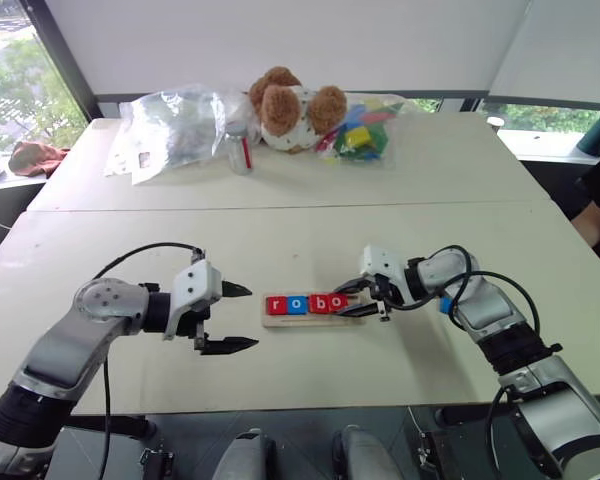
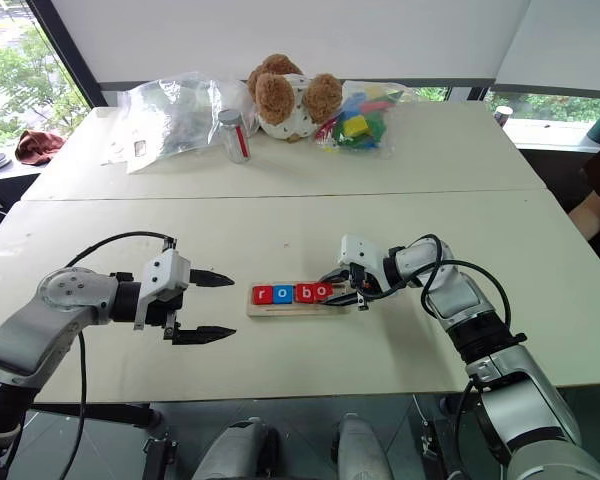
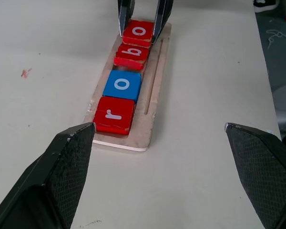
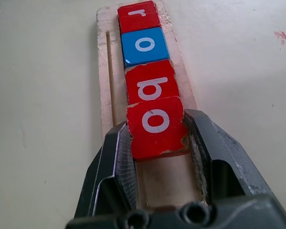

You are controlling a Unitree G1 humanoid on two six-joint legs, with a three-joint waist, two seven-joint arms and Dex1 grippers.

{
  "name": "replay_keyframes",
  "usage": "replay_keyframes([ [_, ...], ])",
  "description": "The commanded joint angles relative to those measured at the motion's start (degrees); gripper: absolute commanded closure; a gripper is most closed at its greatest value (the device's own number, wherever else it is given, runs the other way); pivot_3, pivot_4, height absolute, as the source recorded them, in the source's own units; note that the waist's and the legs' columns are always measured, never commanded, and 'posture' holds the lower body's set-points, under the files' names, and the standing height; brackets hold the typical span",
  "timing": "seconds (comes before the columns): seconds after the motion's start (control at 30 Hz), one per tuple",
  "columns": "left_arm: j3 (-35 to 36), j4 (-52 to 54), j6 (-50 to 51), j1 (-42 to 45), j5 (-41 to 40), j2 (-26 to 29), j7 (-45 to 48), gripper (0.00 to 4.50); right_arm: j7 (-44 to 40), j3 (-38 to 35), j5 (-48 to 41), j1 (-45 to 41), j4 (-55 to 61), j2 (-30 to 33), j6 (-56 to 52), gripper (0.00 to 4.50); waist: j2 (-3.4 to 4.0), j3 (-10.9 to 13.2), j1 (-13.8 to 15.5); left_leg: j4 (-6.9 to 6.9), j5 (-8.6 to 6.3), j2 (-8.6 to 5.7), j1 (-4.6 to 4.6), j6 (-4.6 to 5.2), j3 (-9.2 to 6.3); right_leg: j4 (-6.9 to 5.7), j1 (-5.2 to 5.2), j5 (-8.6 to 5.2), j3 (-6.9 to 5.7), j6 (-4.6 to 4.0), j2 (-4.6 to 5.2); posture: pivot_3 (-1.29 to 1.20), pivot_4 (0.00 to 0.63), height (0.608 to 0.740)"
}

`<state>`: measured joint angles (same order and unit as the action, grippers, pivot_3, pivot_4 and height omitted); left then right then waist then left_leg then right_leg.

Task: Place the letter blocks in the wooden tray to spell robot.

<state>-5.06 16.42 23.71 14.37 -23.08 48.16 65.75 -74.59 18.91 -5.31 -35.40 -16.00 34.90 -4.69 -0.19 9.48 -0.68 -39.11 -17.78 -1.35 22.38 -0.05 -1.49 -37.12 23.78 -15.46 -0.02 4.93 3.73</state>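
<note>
While right fingers [image 4: 157, 143] pinch the red o tile [image 4: 156, 125], left fingers [image 1: 235, 318] stand spread near the wooden tray [image 3: 152, 102]

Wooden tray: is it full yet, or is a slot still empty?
Not full. The wooden tray holds four tiles, r, o, b, o; the right gripper is shut on the second o tile, with bare wood behind it.

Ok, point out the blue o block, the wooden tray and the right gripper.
blue o block [image 3: 122, 85], left wrist view, its top face.
wooden tray [image 3: 155, 95], left wrist view, bare edge by the groove.
right gripper [image 4: 157, 138], right wrist view, between fingertips.
</note>
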Motion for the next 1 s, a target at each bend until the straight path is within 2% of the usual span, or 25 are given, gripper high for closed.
replay_keyframes([
  [0.03, 1.2, 1.0, 0.3, 1.0, -0.6, -0.2, -0.4, 0.00, 0.3, -2.5, -0.9, -1.2, 0.5, 0.4, -0.1, 3.36, 0.00, 0.0, 0.0, 0.00, 0.00, 0.00, 0.00, 0.00, 0.00, -0.01, 0.01, 0.00, 0.00, 0.00, 0.00, 0.00, 0.150, 0.740],
  [1.0, 0.5, 0.0, -0.6, 1.8, 0.3, -2.2, -1.8, 0.00, 0.3, -0.8, 1.8, -0.7, 0.4, -3.1, 1.3, 3.36, 0.00, 0.0, 0.0, 0.01, 0.01, 0.00, 0.00, -0.03, 0.00, -0.02, 0.01, 0.00, 0.01, 0.00, 0.01, 0.00, 0.150, 0.740],
])
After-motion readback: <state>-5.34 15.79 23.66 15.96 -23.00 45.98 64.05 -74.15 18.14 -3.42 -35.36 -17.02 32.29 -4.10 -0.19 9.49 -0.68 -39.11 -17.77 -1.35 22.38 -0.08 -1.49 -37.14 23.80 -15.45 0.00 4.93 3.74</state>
